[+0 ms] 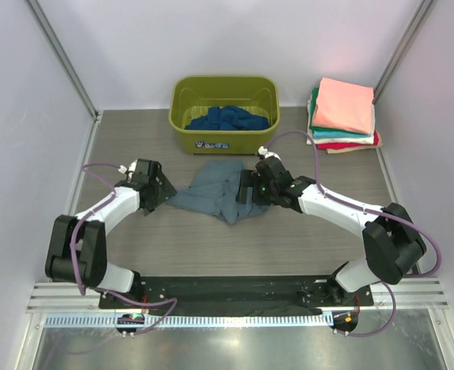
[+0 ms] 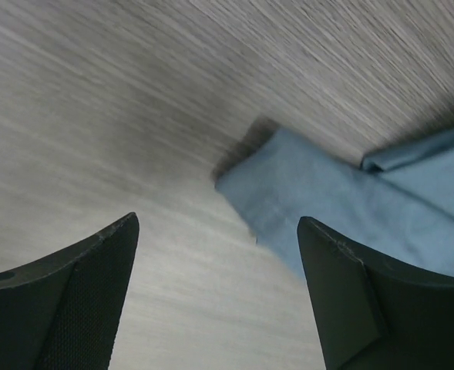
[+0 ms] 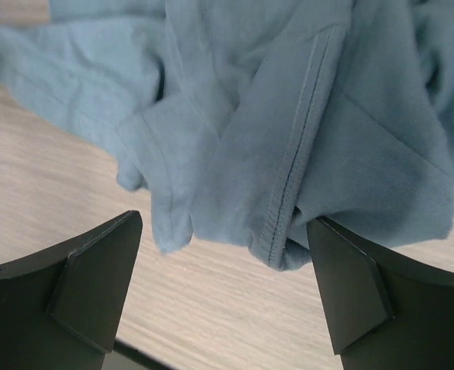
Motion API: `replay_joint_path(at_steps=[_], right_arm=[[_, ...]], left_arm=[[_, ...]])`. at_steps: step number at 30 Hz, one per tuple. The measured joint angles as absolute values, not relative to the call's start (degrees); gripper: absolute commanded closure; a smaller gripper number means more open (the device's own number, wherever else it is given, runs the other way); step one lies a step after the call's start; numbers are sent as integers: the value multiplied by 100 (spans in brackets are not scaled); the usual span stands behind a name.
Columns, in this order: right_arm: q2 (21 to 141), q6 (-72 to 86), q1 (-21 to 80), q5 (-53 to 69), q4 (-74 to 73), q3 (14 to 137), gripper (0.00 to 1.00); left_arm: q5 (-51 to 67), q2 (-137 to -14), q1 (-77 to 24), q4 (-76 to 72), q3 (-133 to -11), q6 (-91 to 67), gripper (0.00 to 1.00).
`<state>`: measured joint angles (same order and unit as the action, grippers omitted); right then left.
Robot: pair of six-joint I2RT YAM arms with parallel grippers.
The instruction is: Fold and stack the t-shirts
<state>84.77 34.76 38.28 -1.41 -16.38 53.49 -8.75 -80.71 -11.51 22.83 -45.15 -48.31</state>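
Observation:
A dusty grey-blue t-shirt [image 1: 215,193] lies crumpled in the middle of the table. My left gripper [image 1: 165,191] is at its left edge, low over the wood. In the left wrist view this gripper [image 2: 219,222] stands open, with a corner of the shirt [image 2: 327,208] just ahead and to the right. My right gripper [image 1: 246,189] is at the shirt's right side. It [image 3: 225,220] is open too, and a stitched hem fold of the shirt [image 3: 288,116] hangs at its fingertips. A dark navy t-shirt [image 1: 227,119] lies bunched in the tub. Folded t-shirts [image 1: 342,108] are stacked at the back right, salmon pink on top.
The olive-green tub [image 1: 211,140] stands at the back centre, just behind the grey-blue shirt. White side walls close the table on left and right. A metal rail and a black base plate [image 1: 227,291] run along the near edge.

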Motion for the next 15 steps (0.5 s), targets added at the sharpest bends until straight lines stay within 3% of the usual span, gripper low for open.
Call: replay_joint_path(at_steps=[6,10,13,14,15], right_arm=[[8508,3306,3820,-508,-1732,5502,5],[8705,3245,3817,-668,-1765,5509,11],[8945,3175,3817,-744,-1756,5509,34],[9002,3153,3817,-753,-1752,5505,53],[9061,3111,3817,-766,-1730,5492,59]], left_arm=[[-755,-8711,-1149,1433,-4451,-5059,38],[-639,-8932,-1149,930,-4425,-5205,73],[-515,-9013,-1146,729,-4372,-5262,97],[-482,-9013,-1149,722,-4351,-5253,100],[-458,-8995,-1149,720,-4316,-5253,100]])
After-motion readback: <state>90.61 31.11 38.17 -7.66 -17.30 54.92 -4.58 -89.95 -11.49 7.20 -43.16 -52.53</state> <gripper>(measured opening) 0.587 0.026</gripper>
